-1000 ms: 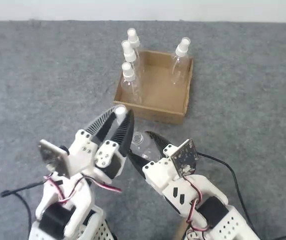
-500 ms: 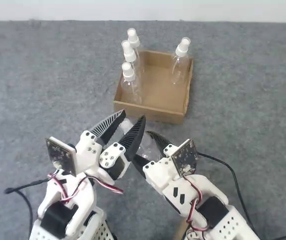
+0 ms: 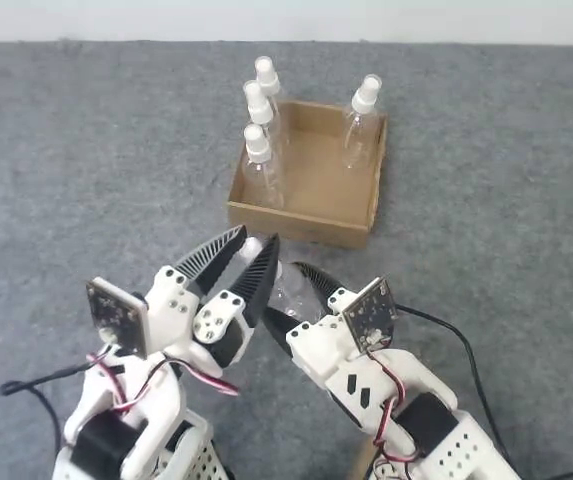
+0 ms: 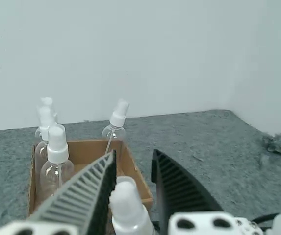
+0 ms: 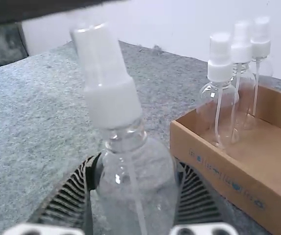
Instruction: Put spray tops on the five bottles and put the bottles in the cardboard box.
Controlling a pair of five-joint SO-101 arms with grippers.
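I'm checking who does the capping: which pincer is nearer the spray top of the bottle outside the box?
Left. The left pincer straddles the spray top; the right pincer clamps the bottle below it.

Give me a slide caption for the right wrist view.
Right pincer grips a bottle wearing its spray top, beside the cardboard box holding capped bottles.

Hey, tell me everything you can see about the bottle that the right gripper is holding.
The bottle is clear and plastic-looking, round-bodied, with a thin dip tube inside. A white spray top sits on its neck, leaning slightly. It is near the cardboard box, outside it. The right gripper clamps its body between ribbed black fingers. The left gripper is above, jaws apart either side of the spray top; contact there is unclear.
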